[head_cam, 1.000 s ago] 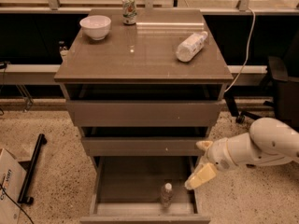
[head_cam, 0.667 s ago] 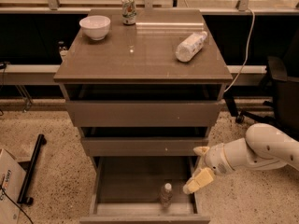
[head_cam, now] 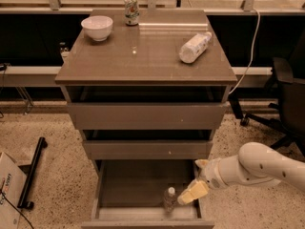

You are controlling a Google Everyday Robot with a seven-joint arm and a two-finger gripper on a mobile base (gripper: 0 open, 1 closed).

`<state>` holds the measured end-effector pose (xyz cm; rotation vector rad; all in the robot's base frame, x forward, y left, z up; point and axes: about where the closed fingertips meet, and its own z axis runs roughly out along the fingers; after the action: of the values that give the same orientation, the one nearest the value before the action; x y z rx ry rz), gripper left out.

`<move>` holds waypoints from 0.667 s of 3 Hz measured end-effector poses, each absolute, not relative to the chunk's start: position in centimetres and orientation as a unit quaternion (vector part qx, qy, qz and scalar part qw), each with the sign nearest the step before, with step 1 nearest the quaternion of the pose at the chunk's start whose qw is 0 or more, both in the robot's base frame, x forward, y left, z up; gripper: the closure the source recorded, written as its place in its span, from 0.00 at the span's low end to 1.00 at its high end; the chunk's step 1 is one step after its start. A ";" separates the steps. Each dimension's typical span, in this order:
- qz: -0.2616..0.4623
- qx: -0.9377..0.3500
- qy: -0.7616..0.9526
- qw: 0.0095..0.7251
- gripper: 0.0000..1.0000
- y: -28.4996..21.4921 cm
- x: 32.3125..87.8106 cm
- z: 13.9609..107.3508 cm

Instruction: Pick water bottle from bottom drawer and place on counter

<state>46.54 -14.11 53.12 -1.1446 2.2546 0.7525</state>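
Note:
The water bottle [head_cam: 169,198], small and clear with a white cap, stands upright near the front of the open bottom drawer [head_cam: 124,190]. My gripper [head_cam: 193,192] reaches in from the right on a white arm. Its cream fingertip sits just right of the bottle, close to it; I cannot tell if they touch. The counter [head_cam: 143,56] is the glossy brown top of the cabinet above.
On the counter are a white bowl [head_cam: 97,27], a printed can [head_cam: 131,9] and a larger white bottle [head_cam: 194,47] lying on its side. A black chair [head_cam: 286,94] stands to the right. A cardboard box [head_cam: 8,187] and a black bar [head_cam: 32,171] lie on the floor at left.
My arm and gripper have moved down and left, closer to the water bottle in the drawer. The bottle has not moved.

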 end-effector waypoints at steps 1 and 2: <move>0.269 -0.390 0.838 0.270 0.00 -14.3 47.1 49.1; 0.273 -0.358 0.847 0.284 0.00 -14.3 47.9 43.9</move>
<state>47.90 -14.30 43.90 -0.9576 2.2652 0.7310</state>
